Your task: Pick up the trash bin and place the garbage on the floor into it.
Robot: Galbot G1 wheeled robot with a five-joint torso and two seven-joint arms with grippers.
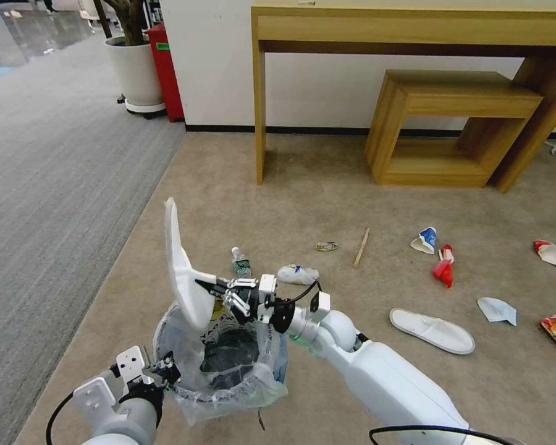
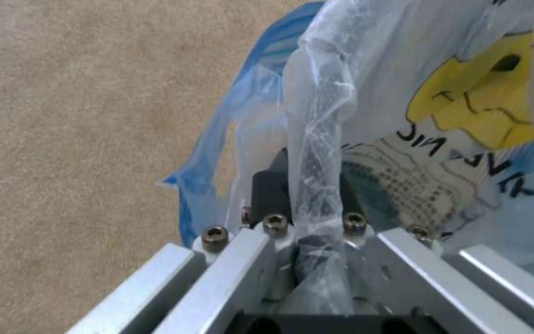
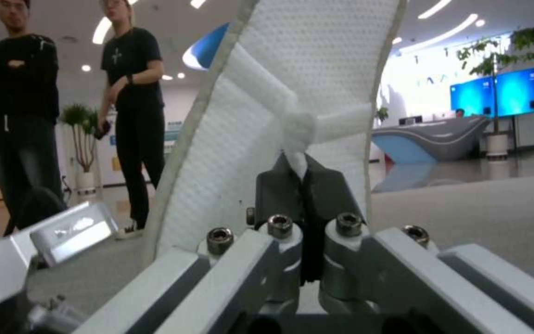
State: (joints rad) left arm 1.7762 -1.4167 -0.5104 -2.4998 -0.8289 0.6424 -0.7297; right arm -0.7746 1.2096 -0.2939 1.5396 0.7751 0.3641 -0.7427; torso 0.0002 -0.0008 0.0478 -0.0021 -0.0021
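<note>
Slipper (image 1: 180, 272) upright above the bin (image 1: 219, 364) — bottle (image 1: 241, 262) behind, second slipper (image 1: 431, 330) right.

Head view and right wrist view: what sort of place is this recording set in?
Probably an open office or lobby corner. Two carpets meet, a beige floor and grey striped carpet. A wooden console table stands against a white wall beside a potted plant; a reception desk and blue wall screens lie beyond.

Even, bright indoor light; soft shadows lie under the wooden desk (image 1: 414, 31). Ceiling lamps (image 3: 103, 30) glare in the right wrist view. Both wrist views look soft; head view bends at its edges.
</note>
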